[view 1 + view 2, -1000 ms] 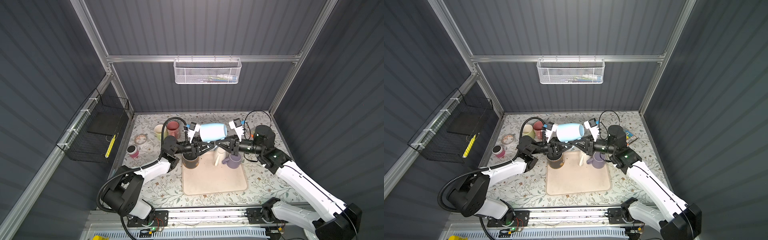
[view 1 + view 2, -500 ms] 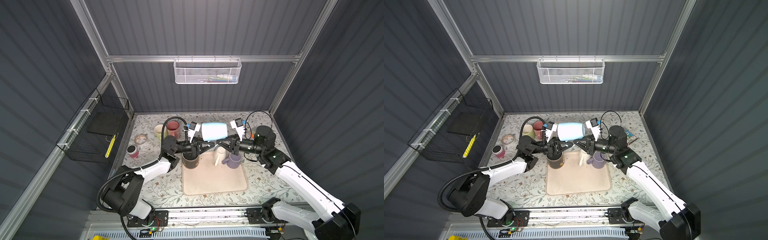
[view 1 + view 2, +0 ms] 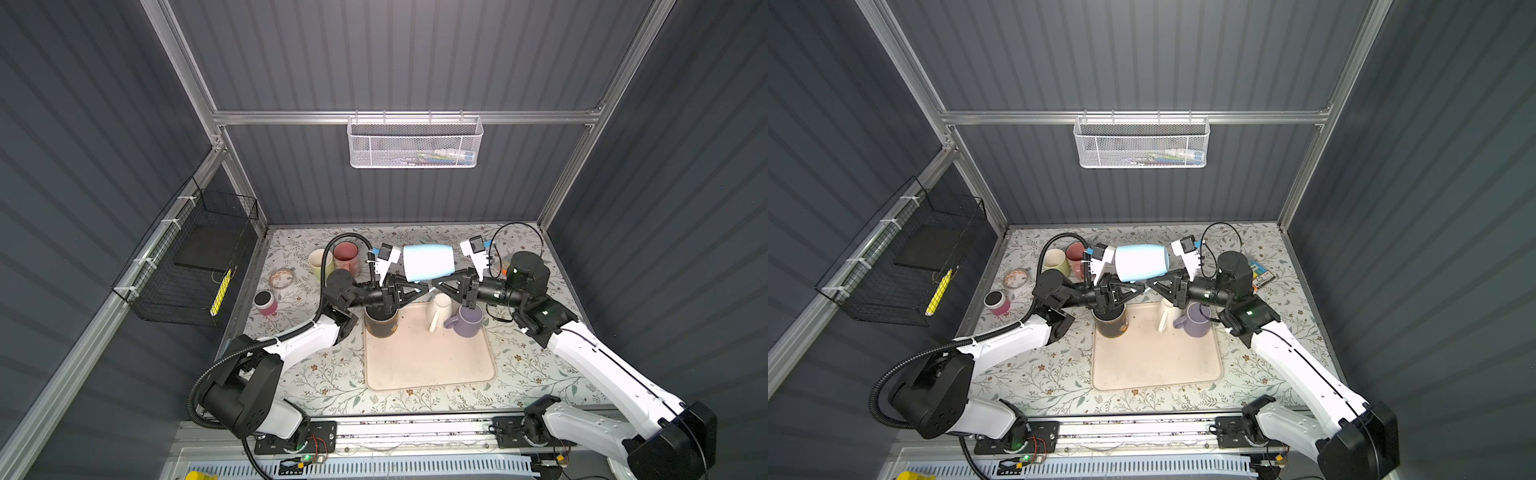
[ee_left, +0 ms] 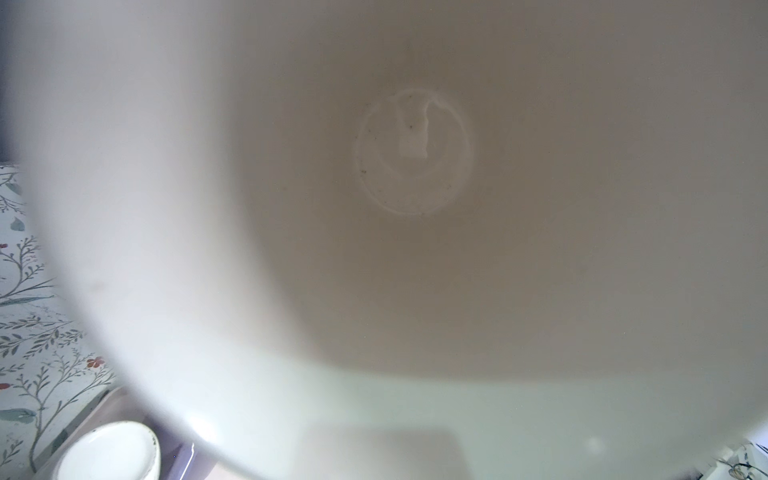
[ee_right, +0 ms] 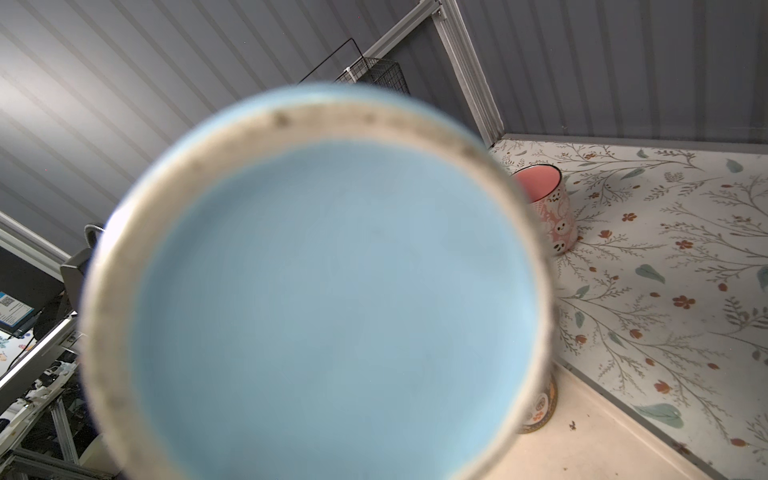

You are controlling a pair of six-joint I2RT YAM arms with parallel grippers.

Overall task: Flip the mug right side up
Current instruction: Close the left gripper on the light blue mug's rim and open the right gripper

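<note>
Well out behind the left gripper [image 3: 422, 287], off by its arm's elbow, a small black-lidded pink jar [image 3: 265, 302] and a round shallow dish [image 3: 281, 277] sit on the floral table [image 3: 332, 374]. Nearer its wrist, on the far side, a cream mug [image 3: 320, 262] and a pink mug [image 3: 345, 254] stand upright side by side. Directly beneath the left gripper's wrist a dark mug [image 3: 381, 323] stands upright on a corner of the beige tray [image 3: 428, 365]. The left gripper points toward the middle with its jaws pressed nearly together, pinching the handle of the blue mug [image 3: 428, 262]; the exact contact is hidden under the mug's body in both top views. The blue mug hangs in the air on its side, between the two grippers and above their fingertips, clear of the tray. Its open mouth faces the left gripper, whose wrist camera looks straight into the pale inside [image 4: 415, 208]. Its base faces the right gripper [image 3: 435, 284], whose wrist camera is filled by the blue bottom and its unglazed ring [image 5: 324, 291]. The right gripper comes in from the opposite side, fingertips almost meeting the left's, jaws drawn tight on the mug's underside. Just below its fingertips a white mug [image 3: 441, 305] rests on the tray, and under its wrist a purple mug [image 3: 469, 321] stands upright.
</note>
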